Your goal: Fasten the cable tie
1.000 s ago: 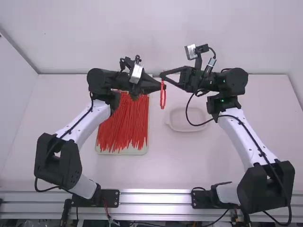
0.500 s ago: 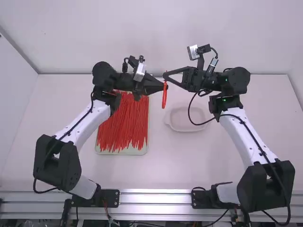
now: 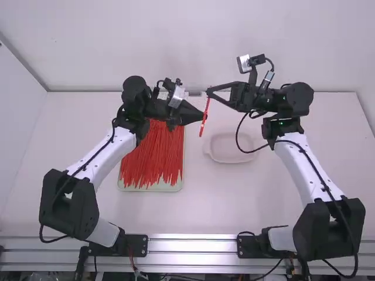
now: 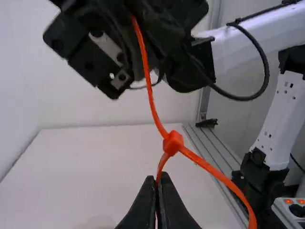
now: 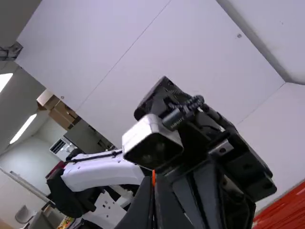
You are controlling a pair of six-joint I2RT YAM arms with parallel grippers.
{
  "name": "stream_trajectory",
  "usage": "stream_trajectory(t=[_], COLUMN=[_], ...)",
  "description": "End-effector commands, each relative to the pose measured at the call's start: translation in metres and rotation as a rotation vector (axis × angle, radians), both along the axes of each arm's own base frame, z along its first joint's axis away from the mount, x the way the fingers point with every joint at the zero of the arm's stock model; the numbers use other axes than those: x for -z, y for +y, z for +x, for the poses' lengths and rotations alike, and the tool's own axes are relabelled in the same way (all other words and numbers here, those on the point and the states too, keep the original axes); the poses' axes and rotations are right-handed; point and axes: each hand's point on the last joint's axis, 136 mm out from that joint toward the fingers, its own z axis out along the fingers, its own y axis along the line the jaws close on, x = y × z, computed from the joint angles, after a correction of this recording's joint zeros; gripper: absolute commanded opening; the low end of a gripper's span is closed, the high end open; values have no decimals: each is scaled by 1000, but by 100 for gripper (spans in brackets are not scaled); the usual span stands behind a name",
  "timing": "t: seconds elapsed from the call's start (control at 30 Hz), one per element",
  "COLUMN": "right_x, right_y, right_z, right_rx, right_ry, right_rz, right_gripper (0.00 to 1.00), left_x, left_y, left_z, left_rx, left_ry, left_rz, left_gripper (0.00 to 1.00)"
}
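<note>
Both grippers are sitting nose to nose above the far middle of the table (image 3: 234,199), raised well clear of its surface. The cable tie (image 3: 203,120), red-orange, is hanging in the air between them, roughly upright with a slight tilt. In the high view it is lying between the tray (image 3: 176,186) and the dish (image 3: 225,149). The left gripper (image 3: 201,117) is clenching the tie: in the left wrist view its fingers (image 4: 143,210) are pressing together on a short run of strap just under the locking head (image 4: 172,142). From that head one run of strap is rising into the right gripper (image 3: 210,94), and a second run is trailing away downward, held by nothing. The right gripper is grasping the upper run: in the right wrist view its fingers (image 5: 143,214) are narrowing to a point with a sliver of orange strap showing at their tip. The tray is sitting beneath the left arm and carrying a heap of spare ties (image 3: 152,155), all red and lying lengthwise. The dish, white and shallow, is resting near the tray's right side, apart from it. Neither is touching the held tie.
</note>
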Motion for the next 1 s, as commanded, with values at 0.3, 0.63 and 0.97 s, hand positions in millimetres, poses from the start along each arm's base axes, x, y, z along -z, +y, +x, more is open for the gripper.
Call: stream_trajectory(t=[0.3, 0.63, 0.97], right_x=[-36, -57, -60], right_y=[-23, -27, -40], right_z=[8, 5, 13], right_rx=[112, 126, 173], right_ry=[-78, -149, -149], right_rz=[51, 57, 64], right_gripper=[0, 0, 0], left_x=[80, 91, 89], left_y=[3, 7, 6], left_z=[-18, -36, -35], left_rx=[47, 121, 122], left_ry=[226, 270, 242], left_rz=[64, 70, 64], left_gripper=[2, 2, 2])
